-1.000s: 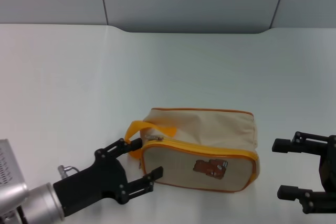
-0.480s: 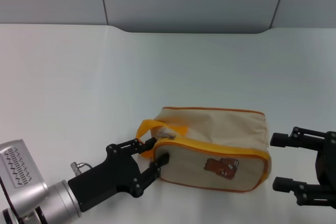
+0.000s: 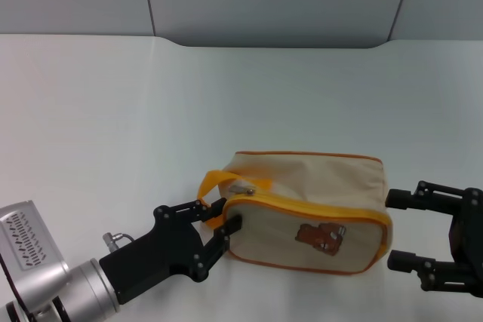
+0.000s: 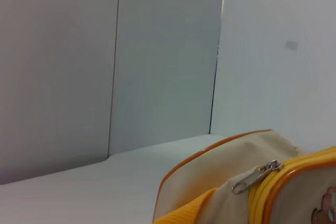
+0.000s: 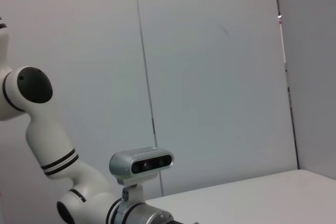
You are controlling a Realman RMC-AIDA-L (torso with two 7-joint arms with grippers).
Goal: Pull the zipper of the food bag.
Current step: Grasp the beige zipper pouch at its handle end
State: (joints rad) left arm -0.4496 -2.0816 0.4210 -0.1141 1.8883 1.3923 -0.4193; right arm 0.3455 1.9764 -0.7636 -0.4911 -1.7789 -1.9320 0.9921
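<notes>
The beige food bag [image 3: 317, 186] lies on the white table with its bear picture facing me. Its orange zipper [image 3: 317, 210] runs along the front top edge, and the silver pull tab [image 3: 243, 189] sits at the bag's left end beside the orange loop handle [image 3: 213, 181]. My left gripper [image 3: 226, 214] is at that left end, just below the tab, with its fingers apart against the bag's corner. The left wrist view shows the bag [image 4: 220, 174] and the tab [image 4: 255, 177] up close. My right gripper [image 3: 394, 230] is open at the bag's right end, its fingertips close to it.
The white table [image 3: 113, 111] stretches to a grey wall behind. The right wrist view shows the robot's left arm and its wrist camera [image 5: 142, 163] against the wall.
The left gripper has moved right to the bag's left end, and its fingers stand closer together. The bag has slid right toward the right gripper, which has edged left toward its end.
</notes>
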